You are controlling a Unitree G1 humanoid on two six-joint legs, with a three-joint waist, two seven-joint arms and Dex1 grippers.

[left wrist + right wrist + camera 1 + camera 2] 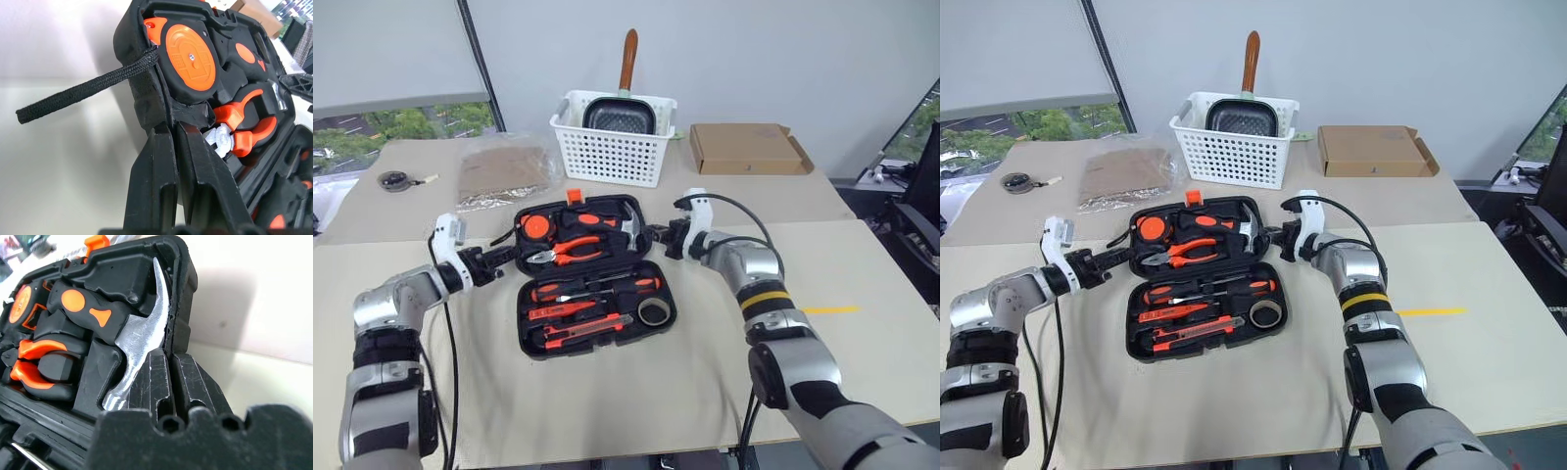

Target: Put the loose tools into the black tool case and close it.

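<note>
Tools are all sitting in their places inside the black tool case (592, 279), which lies open flat in the middle of the table (862, 284), in front of the white basket (612, 137). On the left side, the left gripper (504, 257) has its two black fingers pressed together, pinching the left edge of the far half of the case, just under the thin black cord (83, 93). Next to it inside sit the round orange tape measure (190, 58) and the orange pliers (568, 250). The near half holds the screwdrivers (597, 287), the knife (587, 331) and the little tape roll (653, 311). On the right side, the right gripper (658, 235) is also squeezed shut, pinching the right edge of the far half, close beside the hammer (142, 342). I think the case is hard, stiff plastic and a bit heavy with metal tools in it. The far half should swing on its hinge like a book cover. The thin edges look like a good place to hold, one on each side, so it folds over evenly and nothing spills out.
</note>
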